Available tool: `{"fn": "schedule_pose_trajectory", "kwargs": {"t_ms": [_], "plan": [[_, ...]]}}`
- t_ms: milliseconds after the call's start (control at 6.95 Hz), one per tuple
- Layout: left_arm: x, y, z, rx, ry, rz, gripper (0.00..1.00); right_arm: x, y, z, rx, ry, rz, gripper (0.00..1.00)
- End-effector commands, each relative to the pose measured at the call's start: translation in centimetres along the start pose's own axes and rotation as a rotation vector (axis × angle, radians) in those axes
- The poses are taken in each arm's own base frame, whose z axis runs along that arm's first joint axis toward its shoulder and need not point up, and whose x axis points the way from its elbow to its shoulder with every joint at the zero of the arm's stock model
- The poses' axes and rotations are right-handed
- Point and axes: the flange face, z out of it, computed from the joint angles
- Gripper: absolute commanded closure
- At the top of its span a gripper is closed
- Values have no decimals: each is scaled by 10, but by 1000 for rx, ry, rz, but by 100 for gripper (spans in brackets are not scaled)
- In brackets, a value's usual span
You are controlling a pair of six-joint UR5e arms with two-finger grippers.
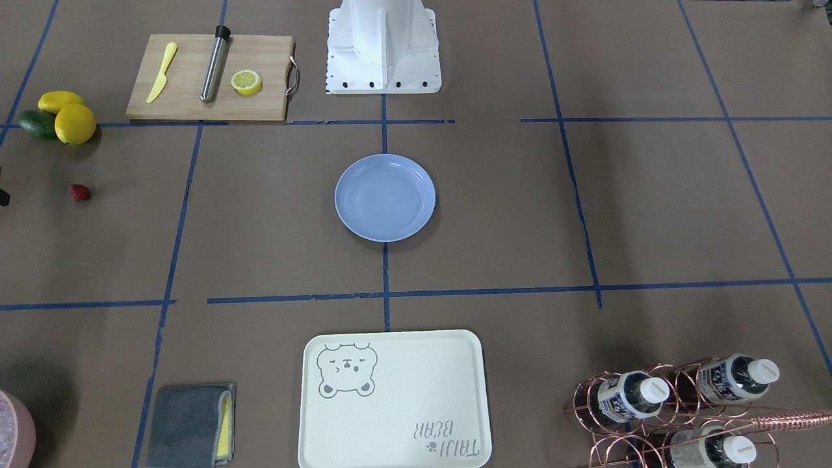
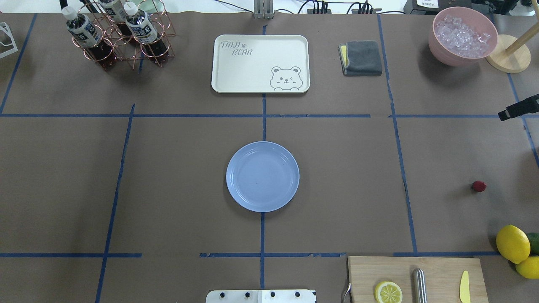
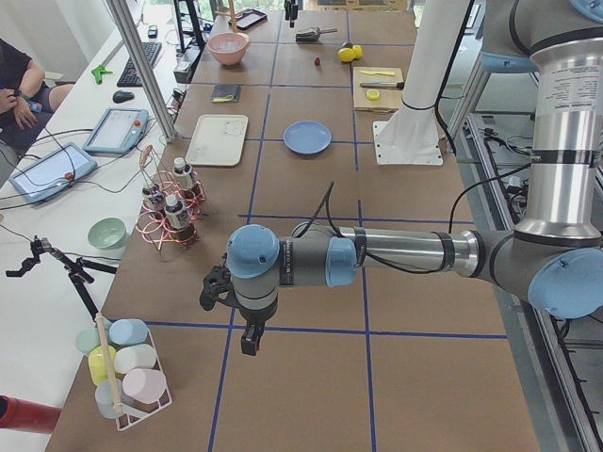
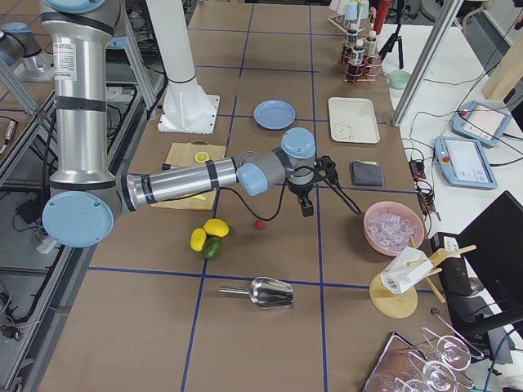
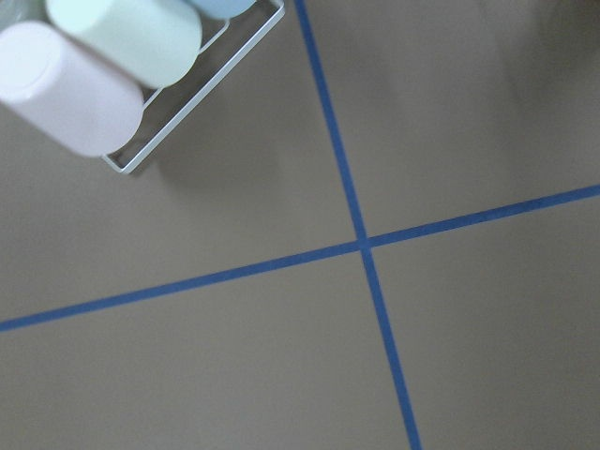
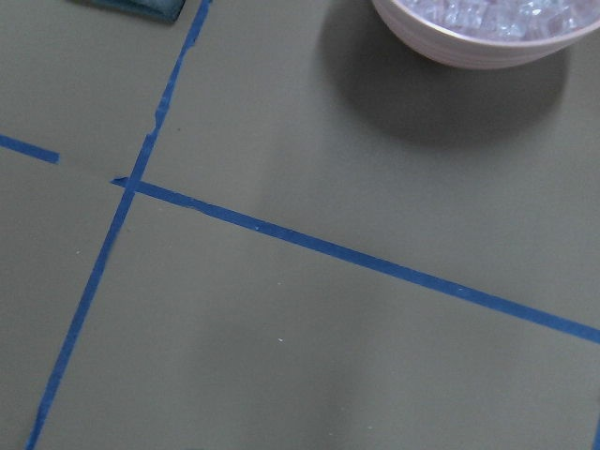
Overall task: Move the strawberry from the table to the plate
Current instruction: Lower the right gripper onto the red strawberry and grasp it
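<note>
Front view: the strawberry point(image 1: 80, 192) lies on the bare worktop point(image 1: 520, 214) at the far left, near the lemons point(image 1: 75, 123). It is well apart from the plate point(image 1: 385, 198), which sits at centre with nothing in it.

Overhead: berry at far right, plate at centre. A black tip point(image 2: 518, 108) juts in at the right edge, on the far side of the berry. It is likely the right jaws, mostly cut off; released or clenched, you cannot tell.

Left side view: the left arm point(image 3: 377, 254) hangs over the near end of the worktop, well away from berry and plate. The state of its jaws cannot be told from here.

Right side view: the right arm point(image 4: 188, 184) reaches out, with its jaws above the worktop near the berry and apart from it.

Wrist views: tape lines, an ice bowl point(image 6: 487, 37) and cups point(image 5: 94, 75); no berry in either.

Judgement: the step in hand is the approach. Centre the right jaws over the berry before you descend, come straight down, and close gently, since it is small, round and may roll. Keep clear of the lemons.
</note>
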Motion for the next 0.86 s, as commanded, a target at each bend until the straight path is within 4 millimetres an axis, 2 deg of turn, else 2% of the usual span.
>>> {"fn": "schedule_pose_trajectory", "kwargs": {"t_ms": [0,144,288,432,576,719], "plan": [[3,0,-2,6,5,6,0,-49,25,53,-23,91,55,0],[4,0,-2,7,5,7,0,-35,77,64,15,44,42,0],[6,-2,-5,12,3,12,0,-41,105,73,41,-12,65,0],[6,-2,-5,13,3,13,0,-55,119,92,26,8,42,0],[8,-3,-7,16,2,17,0,-56,131,106,5,34,30,0],[8,-3,-7,18,2,18,0,-51,136,109,-3,44,25,2]]}}
